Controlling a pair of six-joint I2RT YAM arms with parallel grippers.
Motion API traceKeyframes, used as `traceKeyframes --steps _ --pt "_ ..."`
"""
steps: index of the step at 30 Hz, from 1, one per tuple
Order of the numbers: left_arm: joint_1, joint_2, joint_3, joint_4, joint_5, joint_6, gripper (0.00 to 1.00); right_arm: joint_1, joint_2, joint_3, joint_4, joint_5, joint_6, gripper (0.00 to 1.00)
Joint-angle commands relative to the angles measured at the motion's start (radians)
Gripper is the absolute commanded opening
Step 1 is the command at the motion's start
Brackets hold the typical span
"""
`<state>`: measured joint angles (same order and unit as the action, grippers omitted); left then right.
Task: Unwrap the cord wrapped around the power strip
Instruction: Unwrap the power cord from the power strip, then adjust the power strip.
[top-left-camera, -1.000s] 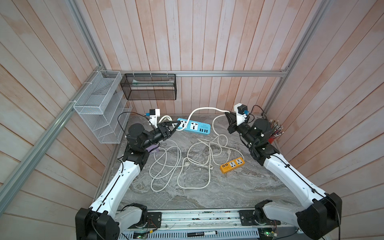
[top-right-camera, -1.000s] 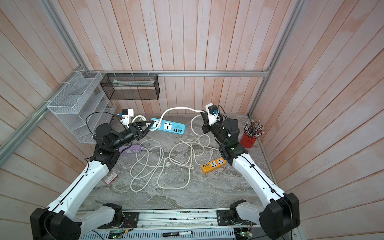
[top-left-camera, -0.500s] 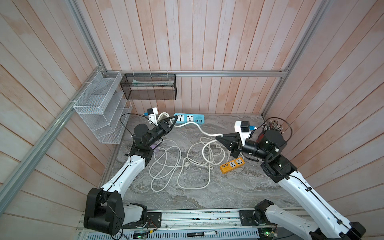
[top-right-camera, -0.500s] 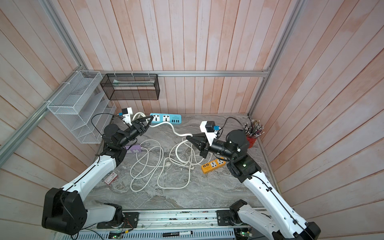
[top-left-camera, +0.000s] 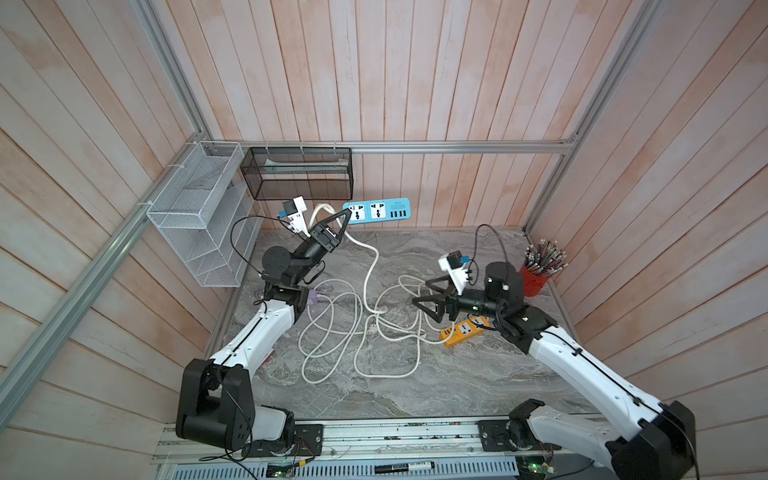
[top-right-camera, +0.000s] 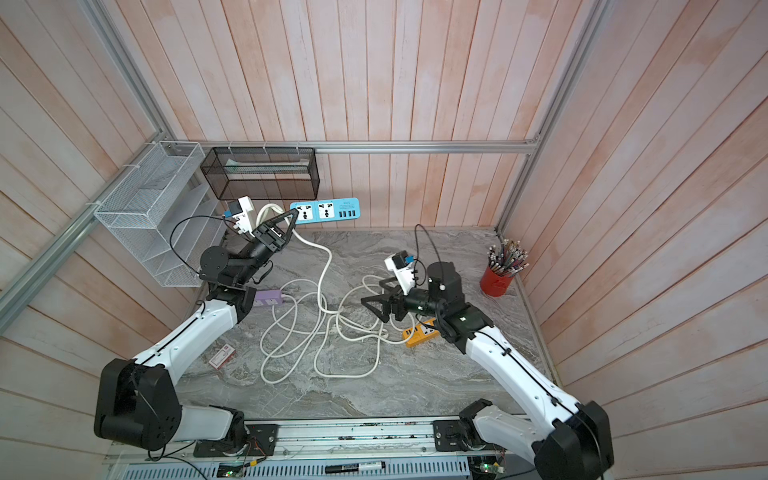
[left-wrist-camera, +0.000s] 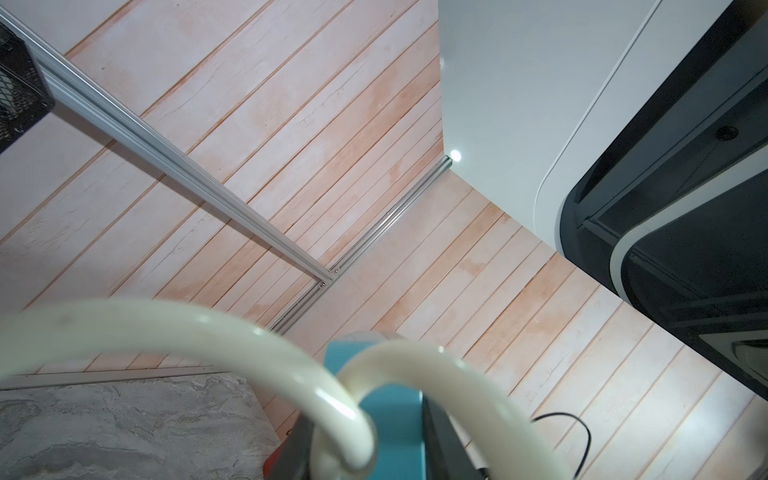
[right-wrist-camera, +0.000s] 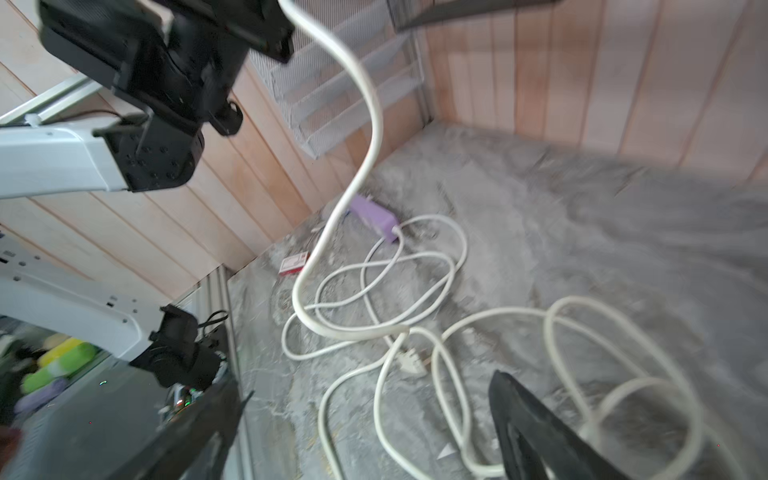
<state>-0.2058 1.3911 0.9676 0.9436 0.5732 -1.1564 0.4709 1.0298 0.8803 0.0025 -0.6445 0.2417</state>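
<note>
Most of the white cord (top-left-camera: 366, 286) lies looped on the tabletop (top-left-camera: 457, 374), one strand rising to the blue power strip (top-left-camera: 380, 209), which the left hand (top-left-camera: 343, 218) clamps aloft by the back wall. The right hand (top-left-camera: 423, 293), fingers apart and empty, should grip near the strip, keeping slack.

The left arm (top-left-camera: 257, 338) and the right arm (top-left-camera: 582, 370) are wearing smooth white covers with chunky black joints, and thin black cables (top-left-camera: 232, 243) are looping off their wrists. The left gripper (top-left-camera: 343, 218) and the right gripper (top-left-camera: 419, 291) are showing black triangle-shaped fingers, and a white camera box (top-left-camera: 451, 270) with a blue plug is sitting by each.
</note>
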Motion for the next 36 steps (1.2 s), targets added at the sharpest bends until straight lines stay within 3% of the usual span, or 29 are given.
traceKeyframes --steps 1,7,22,36 --pt "-0.001 -0.037 -0.033 0.106 0.031 -0.03 0.0 -0.087 -0.079 0.033 0.111 -0.029 0.105 0.99" --pt "-0.039 -0.041 -0.061 0.166 0.079 -0.057 0.0 -0.155 0.003 0.049 0.347 -0.07 0.32 0.99" --pt "-0.118 -0.071 -0.126 0.212 0.127 -0.039 0.0 -0.143 0.344 0.16 1.041 -0.23 0.908 0.95" --pt "-0.121 -0.023 -0.09 0.216 0.107 -0.023 0.0 -0.086 0.316 0.128 0.943 -0.231 0.845 0.82"
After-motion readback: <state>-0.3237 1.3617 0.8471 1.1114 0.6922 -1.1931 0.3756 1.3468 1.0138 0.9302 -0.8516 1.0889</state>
